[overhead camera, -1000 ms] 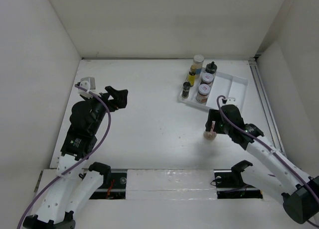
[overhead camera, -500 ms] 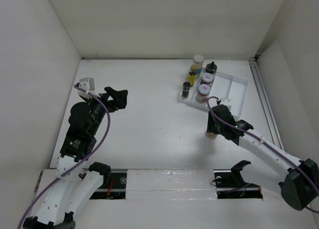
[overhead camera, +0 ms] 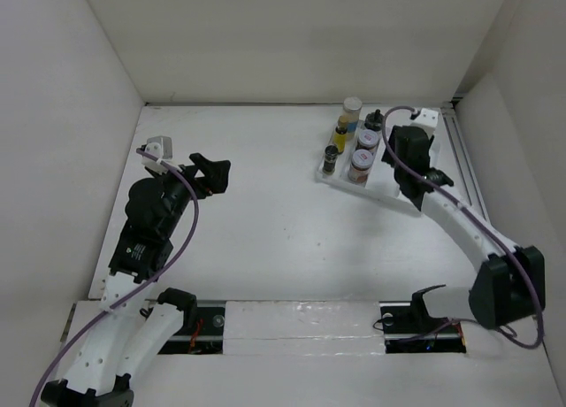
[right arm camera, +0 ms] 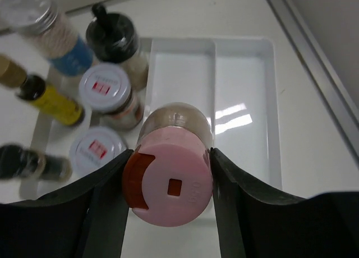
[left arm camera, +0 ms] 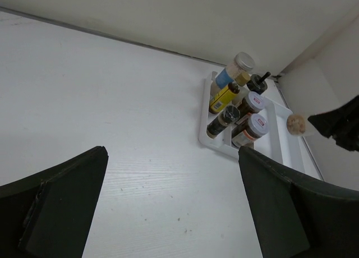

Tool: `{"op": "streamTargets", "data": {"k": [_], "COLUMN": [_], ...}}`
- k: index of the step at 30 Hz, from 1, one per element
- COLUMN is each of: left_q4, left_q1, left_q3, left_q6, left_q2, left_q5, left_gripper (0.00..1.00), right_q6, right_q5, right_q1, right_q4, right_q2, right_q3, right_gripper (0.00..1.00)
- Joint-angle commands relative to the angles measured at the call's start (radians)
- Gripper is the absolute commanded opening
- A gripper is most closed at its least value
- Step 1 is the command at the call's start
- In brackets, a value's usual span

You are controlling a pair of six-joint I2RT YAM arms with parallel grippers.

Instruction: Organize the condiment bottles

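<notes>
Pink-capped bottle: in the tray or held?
Held. The right gripper clamps the pink-capped bottle over the tray, above its empty compartments; base contact: cannot tell.

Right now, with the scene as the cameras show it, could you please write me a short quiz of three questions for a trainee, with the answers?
1. True or false: the right tool is shut on the pink-capped bottle.
2. Choose one: the left tool is A) open and empty, B) shut on a spoon, C) shut on a cloth.
3. Fill in the blank: the two red-marked jars have lids of ___ colour.

Key: 1 true; 2 A; 3 white.
</notes>
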Motion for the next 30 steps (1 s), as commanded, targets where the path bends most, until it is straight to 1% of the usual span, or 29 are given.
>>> {"op": "streamTargets", "data": {"k": [1, 2, 3, 4, 5, 6, 7, 9, 13, 14, 18, 21, 22, 24, 27, 30], "left_q4": [0.04, 0.04, 0.04, 0.04, 0.04, 0.04, 0.04, 0.04, 0.031, 0.031, 0.031, 0.031, 0.031, 0.031, 0.031, 0.031], "left_q1": [0.003, 0.003, 0.003, 0.003, 0.003, 0.003, 0.003, 0.003, 0.003, 0.003, 0.003, 0.003, 0.003, 0.003, 0.003, 0.003], "left_q3": [0.019, 0.019, 0.019, 0.019, 0.019, 0.019, 0.019, 0.019, 0.019, 0.019, 0.028, 0.028, 0.028, 0.028, 0.028, 0.028], "left_q6": [0.004, 0.004, 0.004, 0.004, 0.004, 0.004, 0.004, 0.004, 0.013, 0.013, 0.013, 0.013, 0.013, 0.013, 0.013, 0.013], "left_q2": [0.0, 0.0, 0.0, 0.0, 0.0, 0.0, 0.0, 0.0, 0.011, 0.011, 0.034, 0.034, 0.043, 0.043, 0.043, 0.043], "left_q5": [0.013, 0.013, 0.013, 0.013, 0.013, 0.013, 0.004, 0.004, 0.004, 0.004, 0.004, 0.004, 0.004, 0.004, -0.007, -0.007], "left_gripper": [1.0, 1.0, 1.0, 1.0, 1.0, 1.0, 1.0, 1.0, 1.0, 1.0, 1.0, 1.0, 1.0, 1.0, 1.0, 1.0], "right_q6": [-0.075, -0.075, -0.075, -0.075, -0.085, -0.095, -0.095, -0.082, -0.068, -0.068, -0.068, -0.068, -0.068, -0.068, -0.068, -0.068], "right_q5": [-0.086, -0.087, -0.132, -0.154, -0.171, -0.186, -0.239, -0.255, -0.359, -0.419, -0.429, -0.468, -0.468, -0.479, -0.488, -0.498], "right_q1": [-0.122, -0.139, -0.16, -0.195, -0.208, -0.22, -0.244, -0.264, -0.317, -0.326, -0.344, -0.355, -0.355, -0.355, -0.364, -0.373], "right_q4": [0.21, 0.259, 0.27, 0.27, 0.27, 0.27, 0.25, 0.25, 0.25, 0.25, 0.25, 0.239, 0.239, 0.198, 0.189, 0.18], "right_q2": [0.161, 0.198, 0.235, 0.274, 0.358, 0.402, 0.437, 0.511, 0.595, 0.608, 0.661, 0.686, 0.71, 0.724, 0.724, 0.715], "right_q3": [0.132, 0.152, 0.175, 0.236, 0.265, 0.297, 0.327, 0.37, 0.42, 0.421, 0.456, 0.465, 0.479, 0.488, 0.502, 0.49], "right_gripper": [0.53, 0.53, 0.53, 0.53, 0.53, 0.53, 0.53, 0.53, 0.54, 0.54, 0.57, 0.58, 0.62, 0.67, 0.76, 0.81]}}
